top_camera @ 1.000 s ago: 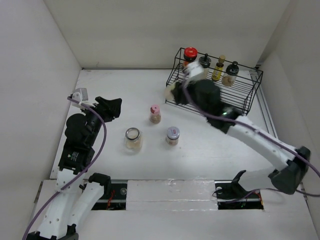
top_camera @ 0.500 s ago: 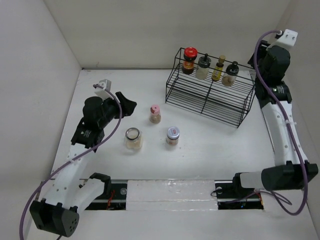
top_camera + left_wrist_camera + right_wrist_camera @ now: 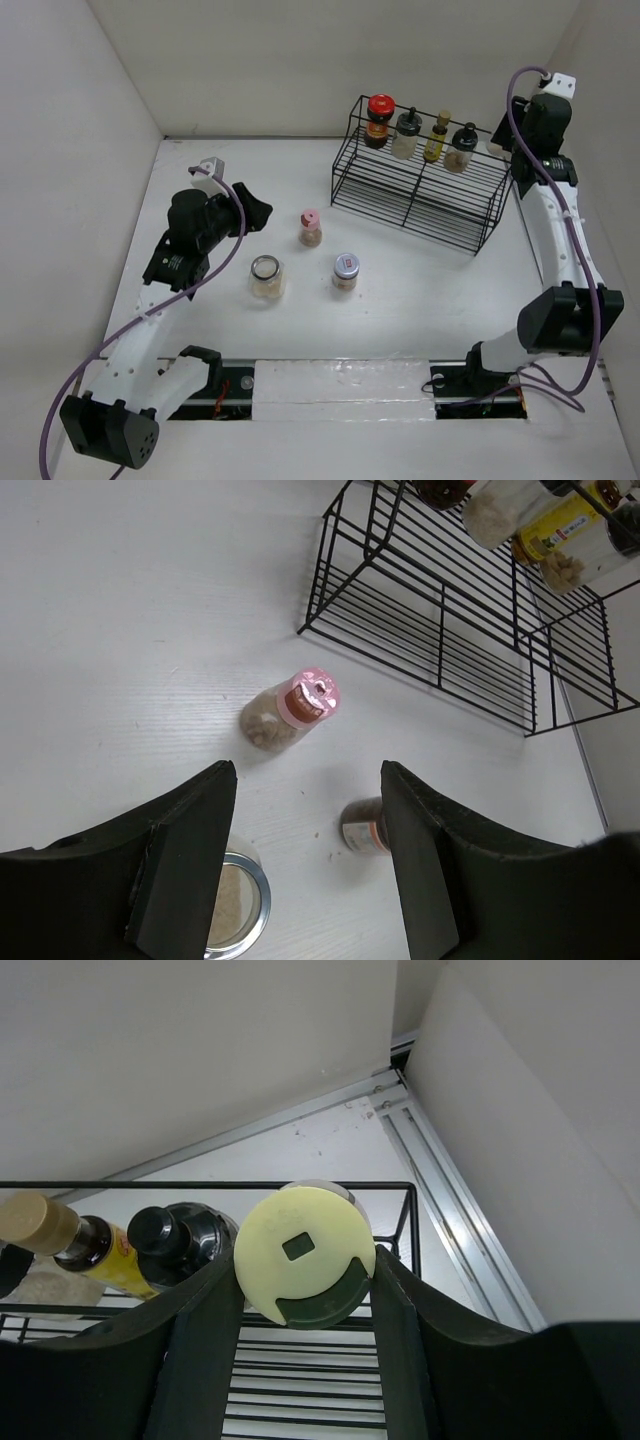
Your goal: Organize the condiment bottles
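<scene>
Currently, the right gripper is clamping the yellow-green-capped bottle at the upper right of the top view, at the right end of the black wire rack, beside a row of bottles on its upper shelf. The left gripper is hanging released – fingers spread – at centre left, to the left of the pink-capped bottle. Just below it in the frame, a wide jar and a silver-capped jar are standing on the table.

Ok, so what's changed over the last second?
The right arm swung from the front-left corner of the black wire rack to its far right end, right pincer shut on a yellow-green-capped bottle. The left pincer advanced toward the pink-capped bottle. That bottle, the silver-capped jar, the silver-rimmed jar and four racked bottles stayed put.
</scene>
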You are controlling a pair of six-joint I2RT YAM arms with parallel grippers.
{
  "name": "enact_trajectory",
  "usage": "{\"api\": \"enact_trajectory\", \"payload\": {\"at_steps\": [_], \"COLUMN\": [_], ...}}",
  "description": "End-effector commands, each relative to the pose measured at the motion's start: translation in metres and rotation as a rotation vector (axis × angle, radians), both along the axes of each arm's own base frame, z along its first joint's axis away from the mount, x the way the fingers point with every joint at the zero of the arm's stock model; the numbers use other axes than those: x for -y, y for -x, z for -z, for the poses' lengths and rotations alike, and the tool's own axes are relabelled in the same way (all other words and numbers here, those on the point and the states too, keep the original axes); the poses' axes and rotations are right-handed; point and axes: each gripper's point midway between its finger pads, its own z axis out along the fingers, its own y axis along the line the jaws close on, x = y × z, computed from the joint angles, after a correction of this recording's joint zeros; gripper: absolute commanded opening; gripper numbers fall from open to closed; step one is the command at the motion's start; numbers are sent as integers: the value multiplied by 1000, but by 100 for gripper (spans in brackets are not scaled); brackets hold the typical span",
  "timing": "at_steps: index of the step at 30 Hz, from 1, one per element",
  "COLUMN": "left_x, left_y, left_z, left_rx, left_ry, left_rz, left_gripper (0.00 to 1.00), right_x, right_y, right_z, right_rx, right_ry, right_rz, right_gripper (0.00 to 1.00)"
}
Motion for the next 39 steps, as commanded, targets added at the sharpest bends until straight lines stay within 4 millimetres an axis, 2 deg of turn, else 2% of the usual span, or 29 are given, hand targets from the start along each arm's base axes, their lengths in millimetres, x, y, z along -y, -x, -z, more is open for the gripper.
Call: {"api": "enact_trajectory", "payload": {"at_steps": [1,3,7,8,18,20,21,23,24,26,31,34,36,37,39], "left_x": [-1,-1,-1,-1,-1,-1,-1,-1,-3,-3,-3,-3,-3,-3,-3], "left_y": [0,1,1,1,1,2,2,2,2,2,2,2,2,2,2], "left_z": [-35,-31,-31,-31,-36,-36,-36,-36,-39,-39,-39,-39,-39,-39,-39], "left_rx": [103,94,94,94,108,104,104,104,114,114,114,114,114,114,114], "left_ry": [12,10,10,10,23,31,31,31,30,30,30,30,30,30,30], "left_rz": [7,7,7,7,4,2,2,2,-9,-9,-9,-9,-9,-9,-9], "left_gripper": [56,57,57,57,57,57,57,57,57,57,57,57,57,57,57], "right_x": [-4,-4,-1,1,17,15,15,18,18,17,15,14,14,14,-4], "right_y": [-9,-14,-18,-17,-39,-42,-42,-43,-44,-43,-34,-28,-27,-24,-17], "right_z": [-21,-4,14,10,58,58,64,56,58,56,28,9,11,4,-19], "right_rx": [76,32,-13,-11,-174,-172,-191,-176,-185,-188,-140,-96,-106,-91,-25], "right_ry": [-14,-27,-35,-31,-38,-42,-45,-49,-50,-54,-47,-40,-41,-39,-28], "right_rz": [-26,-24,-23,-11,4,-7,-7,-11,-11,-19,-20,-21,-20,-21,-57], "right_gripper": [41,41,41,43,46,47,47,52,56,58,75,78,79,79,81]}}
